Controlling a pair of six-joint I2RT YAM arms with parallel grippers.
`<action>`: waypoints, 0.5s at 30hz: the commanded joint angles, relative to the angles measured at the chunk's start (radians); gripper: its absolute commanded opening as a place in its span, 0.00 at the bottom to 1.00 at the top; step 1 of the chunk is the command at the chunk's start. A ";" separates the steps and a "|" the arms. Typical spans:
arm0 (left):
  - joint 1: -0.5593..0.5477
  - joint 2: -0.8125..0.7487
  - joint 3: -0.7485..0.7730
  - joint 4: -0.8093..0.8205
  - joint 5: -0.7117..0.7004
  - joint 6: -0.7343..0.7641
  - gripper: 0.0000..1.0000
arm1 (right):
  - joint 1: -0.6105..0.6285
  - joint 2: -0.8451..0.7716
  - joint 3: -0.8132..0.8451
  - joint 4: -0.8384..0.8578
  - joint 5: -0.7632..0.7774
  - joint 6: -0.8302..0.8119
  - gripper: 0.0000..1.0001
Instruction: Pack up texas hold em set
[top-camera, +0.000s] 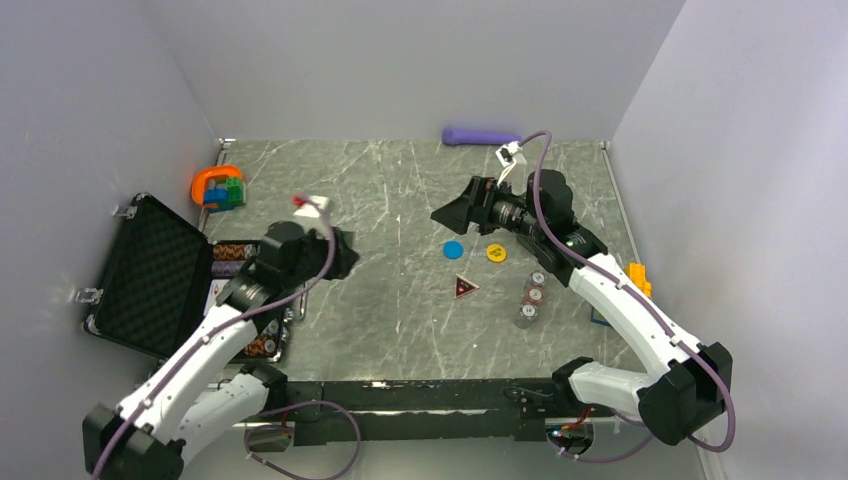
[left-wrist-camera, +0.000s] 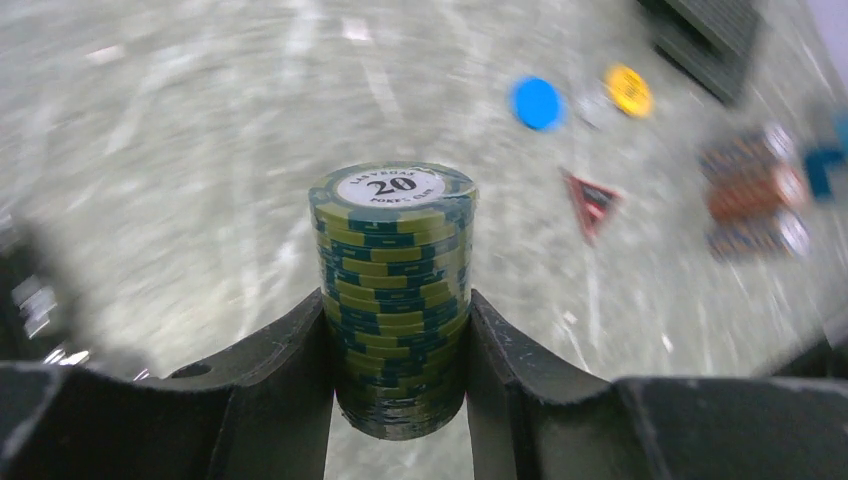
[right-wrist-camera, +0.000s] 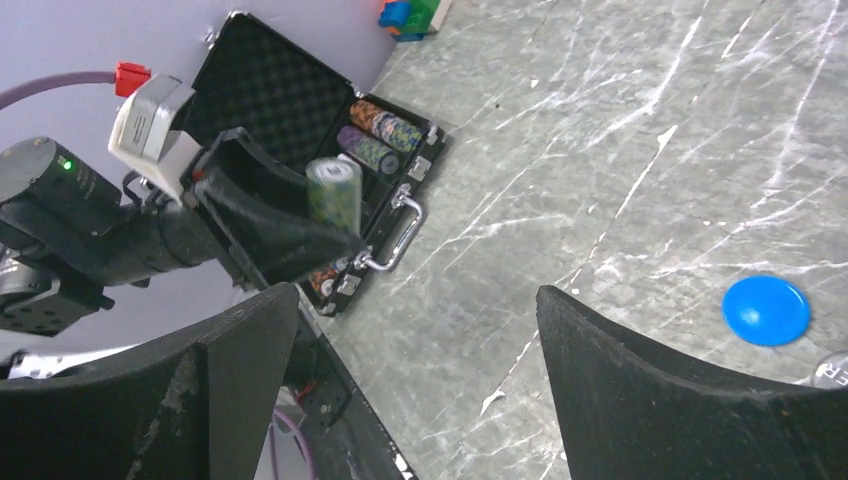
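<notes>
My left gripper (left-wrist-camera: 400, 345) is shut on a green-and-yellow chip stack (left-wrist-camera: 393, 285) marked 20, held above the table; the stack also shows in the right wrist view (right-wrist-camera: 333, 192). The open black case (top-camera: 150, 275) lies at the left, with chip rows in its tray (right-wrist-camera: 385, 135). My right gripper (right-wrist-camera: 415, 330) is open and empty, raised over the table's middle (top-camera: 450, 213). A blue disc (top-camera: 453, 250), a yellow disc (top-camera: 496, 253), a dark red triangle (top-camera: 465, 287) and several striped chip stacks (top-camera: 531, 295) lie on the table to the right.
An orange ring toy with coloured blocks (top-camera: 219, 187) sits at the back left. A purple cylinder (top-camera: 480, 135) lies along the back wall. An orange object (top-camera: 638, 277) lies beside the right arm. Walls close in the table on three sides.
</notes>
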 joint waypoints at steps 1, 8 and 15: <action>0.181 -0.186 -0.114 0.038 -0.269 -0.287 0.00 | -0.004 -0.028 0.005 -0.022 0.072 -0.003 0.92; 0.332 -0.435 -0.207 -0.192 -0.553 -0.553 0.00 | -0.004 -0.019 0.026 -0.029 0.050 0.012 0.91; 0.451 -0.487 -0.258 -0.412 -0.643 -0.833 0.00 | -0.003 -0.029 0.044 -0.058 0.071 0.016 0.91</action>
